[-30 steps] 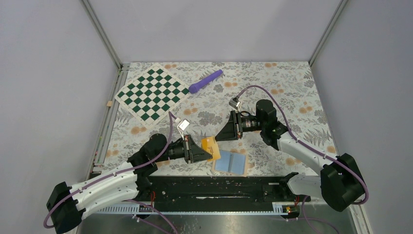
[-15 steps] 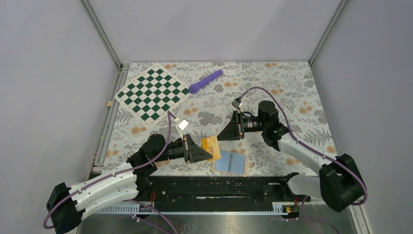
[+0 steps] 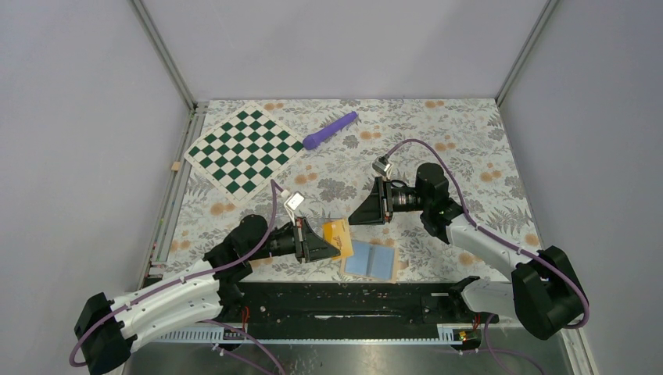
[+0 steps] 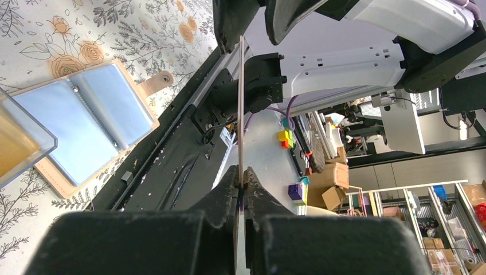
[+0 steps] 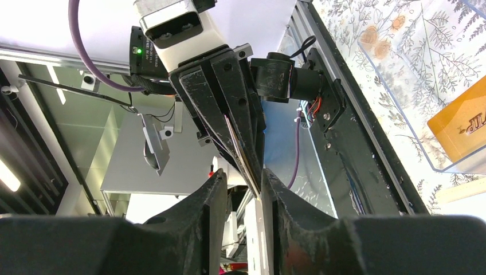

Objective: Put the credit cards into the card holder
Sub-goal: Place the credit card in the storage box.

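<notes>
One orange-yellow credit card (image 3: pixel 338 232) is held well above the table between my two grippers. My left gripper (image 3: pixel 335 248) is shut on its near edge. In the left wrist view the card (image 4: pixel 240 103) shows edge-on as a thin line rising from the left gripper (image 4: pixel 241 172). My right gripper (image 3: pixel 353 220) stands open around the card's far edge. In the right wrist view the card (image 5: pixel 243 154) leans on one finger of the right gripper (image 5: pixel 243 179), with a gap to the other. The card holder (image 3: pixel 371 260) lies open, blue pockets up (image 4: pixel 86 126).
A clear plastic case (image 5: pixel 412 69) with another orange card (image 5: pixel 464 129) inside lies beside the card holder, also in the left wrist view (image 4: pixel 23 143). A green checkered board (image 3: pixel 245 150) and a purple pen-like stick (image 3: pixel 330 130) lie farther back. A black rail (image 3: pixel 352 301) runs along the near edge.
The right gripper's jaws have widened a little around the card, and the right arm has shifted slightly. The left gripper and the card have stayed put.
</notes>
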You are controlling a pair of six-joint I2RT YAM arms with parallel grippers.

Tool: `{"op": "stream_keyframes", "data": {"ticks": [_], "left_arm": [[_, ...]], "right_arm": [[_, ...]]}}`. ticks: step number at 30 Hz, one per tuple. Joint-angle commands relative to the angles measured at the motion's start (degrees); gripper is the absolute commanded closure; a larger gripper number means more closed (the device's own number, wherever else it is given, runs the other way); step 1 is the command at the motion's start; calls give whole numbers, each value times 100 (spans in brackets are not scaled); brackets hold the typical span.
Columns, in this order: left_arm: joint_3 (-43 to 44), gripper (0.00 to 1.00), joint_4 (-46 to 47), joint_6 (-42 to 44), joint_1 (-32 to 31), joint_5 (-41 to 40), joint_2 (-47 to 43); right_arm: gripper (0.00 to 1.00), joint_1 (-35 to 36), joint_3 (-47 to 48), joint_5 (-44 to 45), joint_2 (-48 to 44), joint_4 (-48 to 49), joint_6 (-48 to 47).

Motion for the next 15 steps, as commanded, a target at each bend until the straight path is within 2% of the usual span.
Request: {"op": "stream_keyframes", "data": {"ticks": [1, 15], "left_arm": [[147, 100, 234, 119, -13, 14, -17], [157, 100, 483, 68, -24, 223, 117]], "right_arm": [[65, -21, -7, -184, 2, 371, 63], [67, 124, 33, -125, 242, 234, -78]]}}
